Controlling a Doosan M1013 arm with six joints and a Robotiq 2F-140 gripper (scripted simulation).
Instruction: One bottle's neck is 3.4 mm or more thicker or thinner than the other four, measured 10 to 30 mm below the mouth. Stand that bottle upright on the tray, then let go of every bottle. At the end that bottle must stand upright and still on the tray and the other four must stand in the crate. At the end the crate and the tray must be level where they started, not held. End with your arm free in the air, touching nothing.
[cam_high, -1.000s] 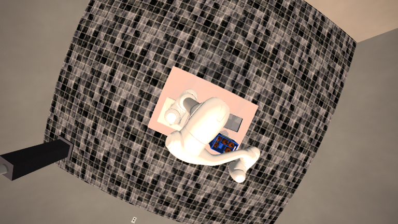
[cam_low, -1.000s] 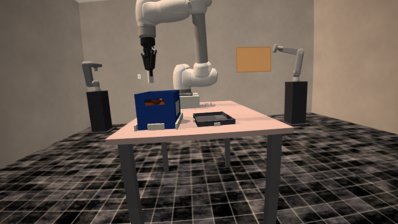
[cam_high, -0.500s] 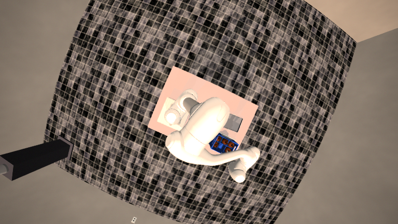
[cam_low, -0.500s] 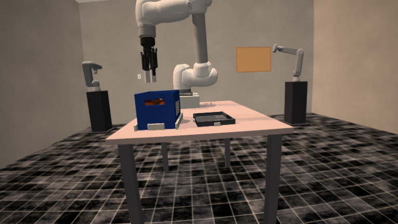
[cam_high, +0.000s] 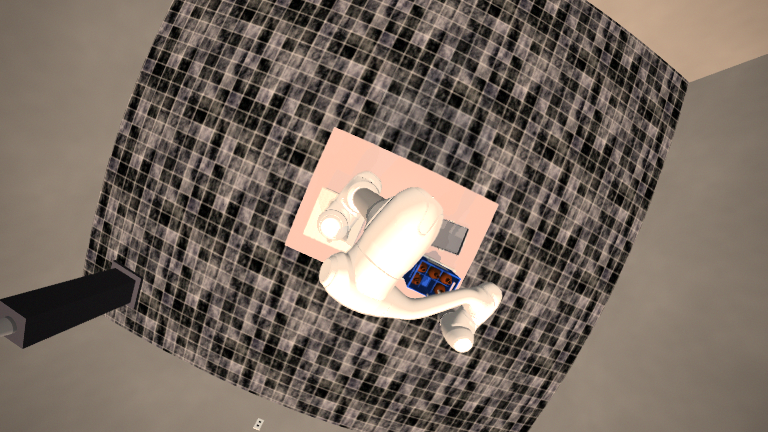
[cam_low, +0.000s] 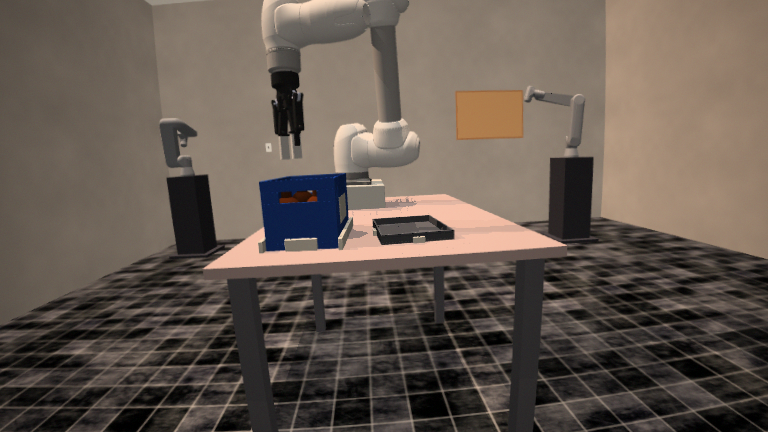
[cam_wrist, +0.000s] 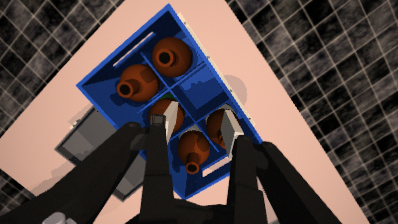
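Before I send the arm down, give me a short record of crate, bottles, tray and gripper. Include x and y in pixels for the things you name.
crate: blue crate (cam_high: 428, 281) (cam_low: 303, 220) (cam_wrist: 103, 105), upright on the pink table (cam_high: 343, 147) (cam_low: 483, 236) (cam_wrist: 45, 120)
bottles: five brown bottles (cam_wrist: 172, 56), all in the crate
free compartment: one, on the crate's long side, between two bottles
tray: dark tray (cam_high: 452, 236) (cam_low: 413, 240) (cam_wrist: 80, 137), beside the crate, no bottle on it
gripper: gripper (cam_low: 290, 156) (cam_wrist: 200, 116) above the crate, fingers partly open, holding nothing
odd bottle: cannot tell; two necks are partly or wholly hidden by the fingers
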